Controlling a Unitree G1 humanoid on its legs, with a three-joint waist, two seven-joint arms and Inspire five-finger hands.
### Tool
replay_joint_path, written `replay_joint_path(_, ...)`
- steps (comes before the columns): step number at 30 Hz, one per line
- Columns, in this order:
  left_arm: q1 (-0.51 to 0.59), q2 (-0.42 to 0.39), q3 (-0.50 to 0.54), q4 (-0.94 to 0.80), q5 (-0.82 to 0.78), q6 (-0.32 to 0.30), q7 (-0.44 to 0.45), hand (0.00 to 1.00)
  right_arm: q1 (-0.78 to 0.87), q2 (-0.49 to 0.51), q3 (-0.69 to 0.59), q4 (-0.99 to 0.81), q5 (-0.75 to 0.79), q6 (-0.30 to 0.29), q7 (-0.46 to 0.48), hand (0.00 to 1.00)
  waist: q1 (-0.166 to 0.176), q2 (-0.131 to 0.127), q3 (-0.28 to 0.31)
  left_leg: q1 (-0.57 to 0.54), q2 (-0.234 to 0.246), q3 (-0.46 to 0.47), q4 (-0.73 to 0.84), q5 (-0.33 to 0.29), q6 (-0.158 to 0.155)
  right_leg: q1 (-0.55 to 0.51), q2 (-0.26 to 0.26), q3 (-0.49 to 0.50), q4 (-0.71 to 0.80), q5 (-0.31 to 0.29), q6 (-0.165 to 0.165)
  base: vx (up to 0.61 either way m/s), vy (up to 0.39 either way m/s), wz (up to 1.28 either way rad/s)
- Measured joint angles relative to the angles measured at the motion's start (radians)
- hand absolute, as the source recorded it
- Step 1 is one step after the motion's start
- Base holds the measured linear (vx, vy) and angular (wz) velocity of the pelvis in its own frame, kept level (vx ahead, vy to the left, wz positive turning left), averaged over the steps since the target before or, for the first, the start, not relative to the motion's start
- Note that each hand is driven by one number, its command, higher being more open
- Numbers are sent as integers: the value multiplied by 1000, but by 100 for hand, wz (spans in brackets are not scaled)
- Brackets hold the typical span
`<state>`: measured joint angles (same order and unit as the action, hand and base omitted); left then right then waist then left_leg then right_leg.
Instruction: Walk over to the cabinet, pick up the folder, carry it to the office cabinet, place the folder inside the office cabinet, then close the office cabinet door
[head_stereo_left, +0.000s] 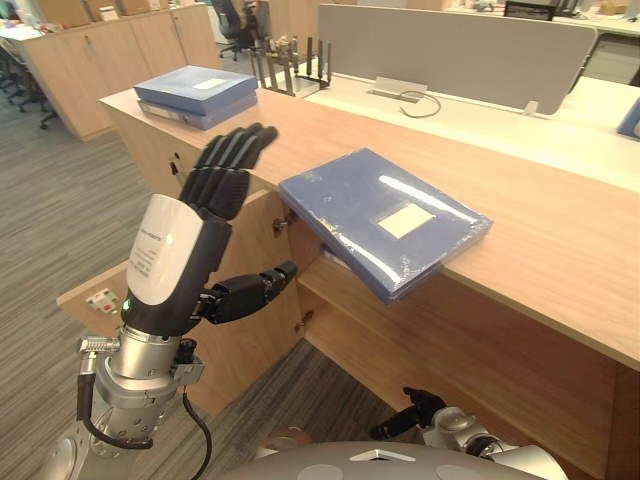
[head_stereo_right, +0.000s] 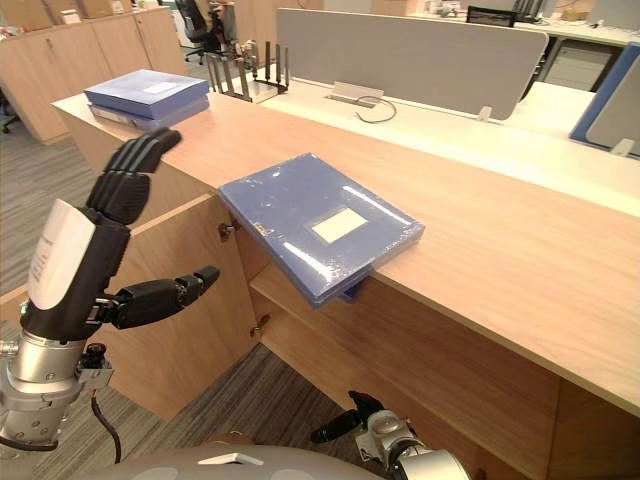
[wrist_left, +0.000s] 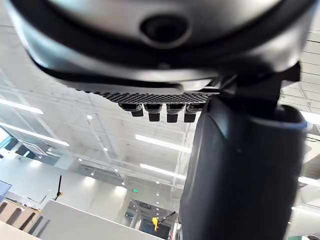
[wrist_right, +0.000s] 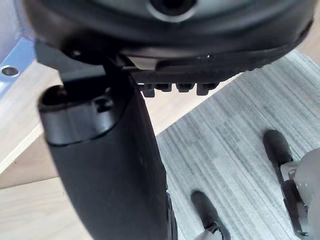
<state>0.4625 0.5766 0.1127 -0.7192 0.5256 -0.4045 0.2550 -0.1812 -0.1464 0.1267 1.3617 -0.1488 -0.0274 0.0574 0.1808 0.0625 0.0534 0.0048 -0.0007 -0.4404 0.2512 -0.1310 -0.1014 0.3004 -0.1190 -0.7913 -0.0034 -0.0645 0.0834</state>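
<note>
Folder is seen flat on table, long axis diagonal, near corner overhanging the edge. Left robot hand is raised, fingers straight; ceiling is shown behind it. Right robot hand is held low, relaxed, over floor.

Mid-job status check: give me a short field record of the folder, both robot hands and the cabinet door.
folder: flat on the cabinet top, one corner overhanging the front edge, untouched
left robot hand: raised left of the folder, fingers straight, holding nothing
right robot hand: low, below the cabinet top, open and empty
cabinet door: swung open beneath the folder
other items: stack of blue folders at the far left end of the top
</note>
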Motion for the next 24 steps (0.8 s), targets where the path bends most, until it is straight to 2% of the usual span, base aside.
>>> replay_joint_path(9, 8, 52, 2, 0, 0, -10, -19, 100, 0, -1, -2, -2, 0, 0, 1, 100, 17, -19, -4, 2, 3, 15, -11, -3, 4, 0, 0, 6, -6, 6, 0, 0, 5, -2)
replay_joint_path(12, 21, 52, 3, 0, 7, -9, -18, 100, 0, -1, -11, -2, 0, 0, 0, 100, 34, -26, -6, 2, 0, 22, -12, -4, 5, -2, 1, 12, -6, 8, 0, -1, 14, -5)
replay_joint_path(17, 50, 32, 9, 1, 46, -9, -17, 100, -7, 5, -19, -2, 1, 0, 0, 100, 36, -37, -2, 1, -3, 22, -13, -4, 5, -2, -1, 12, -6, 9, 1, 0, 0, 0)
replay_joint_path(22, 56, -24, 10, 5, 76, -5, -10, 100, -14, 21, -18, -2, 1, 0, -1, 100, 37, -46, 0, 0, -3, 26, -22, -3, 6, -5, -1, 14, -14, 11, 2, 3, -1, -2)
replay_joint_path(24, 56, -29, 4, 12, 85, -4, 3, 100, -14, 33, -18, -2, 1, 0, -2, 100, 39, -49, -3, 1, 8, 39, -34, -3, 6, -13, 1, 27, -18, 12, 2, 22, -15, -19)
